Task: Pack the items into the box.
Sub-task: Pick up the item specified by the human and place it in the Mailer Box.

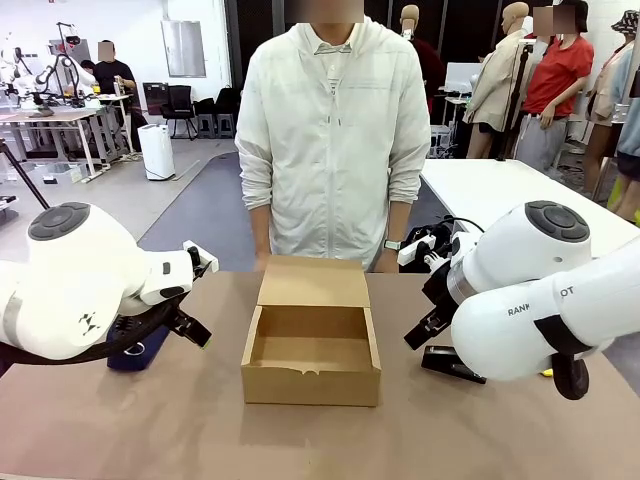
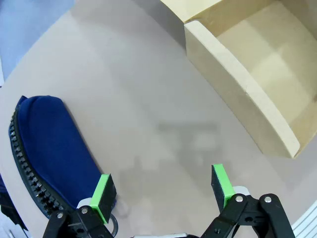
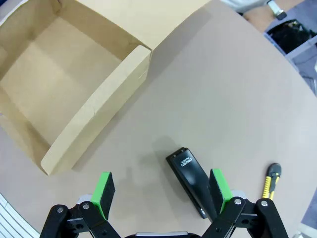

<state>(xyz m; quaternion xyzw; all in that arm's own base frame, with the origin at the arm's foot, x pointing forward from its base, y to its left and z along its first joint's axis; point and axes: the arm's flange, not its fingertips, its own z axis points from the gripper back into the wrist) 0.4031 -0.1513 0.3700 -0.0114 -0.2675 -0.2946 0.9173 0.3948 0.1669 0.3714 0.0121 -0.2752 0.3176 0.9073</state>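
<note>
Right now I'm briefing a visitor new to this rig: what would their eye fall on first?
The open, empty cardboard box sits mid-table, its flap laid back toward the person standing at the far side. Flanking it, the open left end effector hovers by the navy pouch, the open right end effector by the black stapler, a yellow-and-black knife farther off.

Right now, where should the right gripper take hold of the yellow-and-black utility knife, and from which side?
Probably across the narrow width of the utility knife, near mid-length, coming straight down from above. It lies flat on the table, slim and long, apart from the black stapler, so both long sides look free. The right gripper is open.
</note>
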